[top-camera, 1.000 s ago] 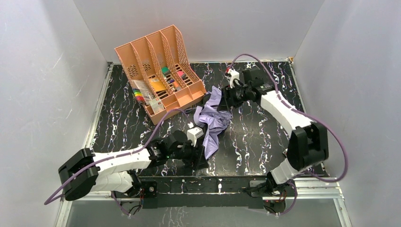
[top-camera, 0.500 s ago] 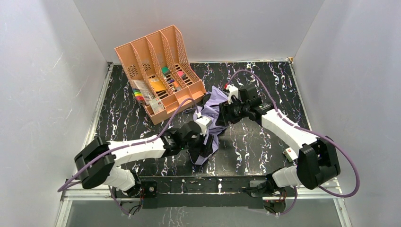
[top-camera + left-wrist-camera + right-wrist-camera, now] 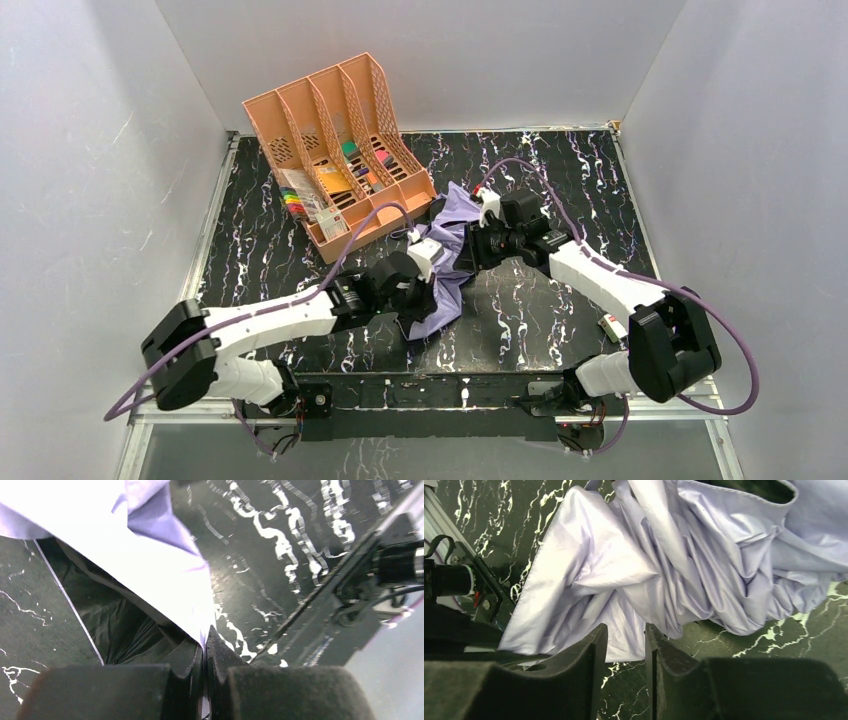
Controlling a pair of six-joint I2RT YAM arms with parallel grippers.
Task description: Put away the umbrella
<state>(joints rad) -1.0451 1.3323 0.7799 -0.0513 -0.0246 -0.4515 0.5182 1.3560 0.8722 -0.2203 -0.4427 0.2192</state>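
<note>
The umbrella [image 3: 447, 222] lies crumpled in the middle of the black marble table, its lavender fabric loose and spread out. In the left wrist view my left gripper [image 3: 205, 642] is shut on a corner of the pale fabric [image 3: 150, 545], and the canopy's dark underside shows beside it. From above, the left gripper [image 3: 425, 303] sits at the umbrella's near end. My right gripper [image 3: 472, 250] is at the umbrella's right side. Its jaws [image 3: 624, 630] stand apart, low over the table, and the edge of the bunched fabric [image 3: 684, 555] reaches in between their tips. Shaft and handle are hidden.
A peach file organiser [image 3: 340, 150] with coloured items in its slots stands at the back left, close to the umbrella's far end. A small white object [image 3: 610, 325] lies near the right arm's base. The table's near rail [image 3: 320, 615] is just this side of the left gripper.
The left gripper moved up to the umbrella's near end and shut on the fabric. The right gripper came forward and left onto the fabric, and its jaws narrowed.
</note>
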